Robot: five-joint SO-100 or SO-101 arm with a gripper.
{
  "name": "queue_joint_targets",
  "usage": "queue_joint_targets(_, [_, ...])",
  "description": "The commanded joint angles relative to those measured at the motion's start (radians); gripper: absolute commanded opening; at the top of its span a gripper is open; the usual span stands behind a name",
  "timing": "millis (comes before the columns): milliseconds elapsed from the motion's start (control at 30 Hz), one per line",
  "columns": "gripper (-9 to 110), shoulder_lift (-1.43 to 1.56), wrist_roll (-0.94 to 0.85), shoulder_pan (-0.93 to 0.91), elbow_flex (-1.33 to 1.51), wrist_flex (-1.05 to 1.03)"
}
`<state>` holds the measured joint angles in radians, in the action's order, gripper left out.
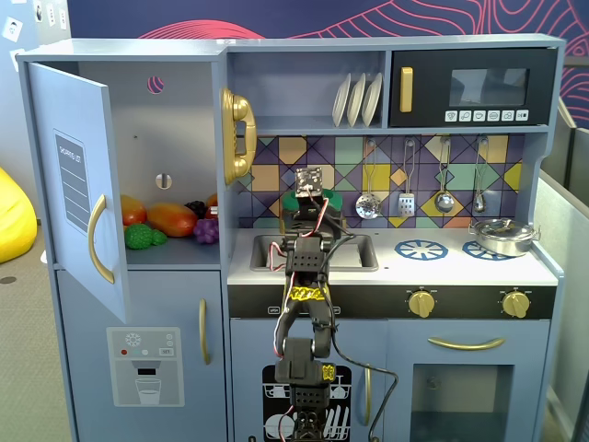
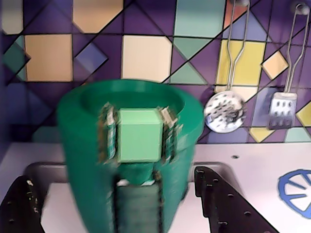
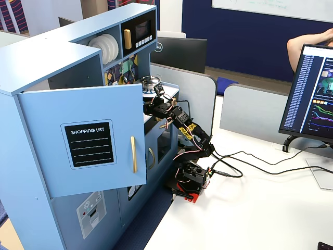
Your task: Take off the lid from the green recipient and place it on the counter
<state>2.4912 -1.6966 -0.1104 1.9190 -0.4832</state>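
The green recipient fills the middle of the wrist view, blurred, with a light green block and a ribbed strip on its front. A flat green round surface, which seems to be the lid, sits inside its rim. It stands in the sink. My gripper is open, with one black finger at the left and the other at the right of the recipient's lower part, holding nothing. In a fixed view the recipient peeks out behind my arm.
The sink basin lies under my wrist. A steel pot stands on the right burner, and a blue burner ring is bare. A strainer and a spatula hang on the tiled wall. The cupboard door is open at the left.
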Motion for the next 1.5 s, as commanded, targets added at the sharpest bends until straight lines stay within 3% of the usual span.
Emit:
queue_joint_targets(0, [36,-0.057,-0.015,-0.020,-0.101,0.043])
queue_joint_targets(833, [27,-0.337,-0.048,0.037,-0.318,0.083])
queue_joint_targets(1000, [18,-0.356,-0.057,0.063,-0.339,0.083])
queue_joint_targets(1133, [1,-0.357,-0.057,0.094,-0.334,0.084])
queue_joint_targets(1467, [0,-0.370,-0.054,0.107,-0.383,0.221])
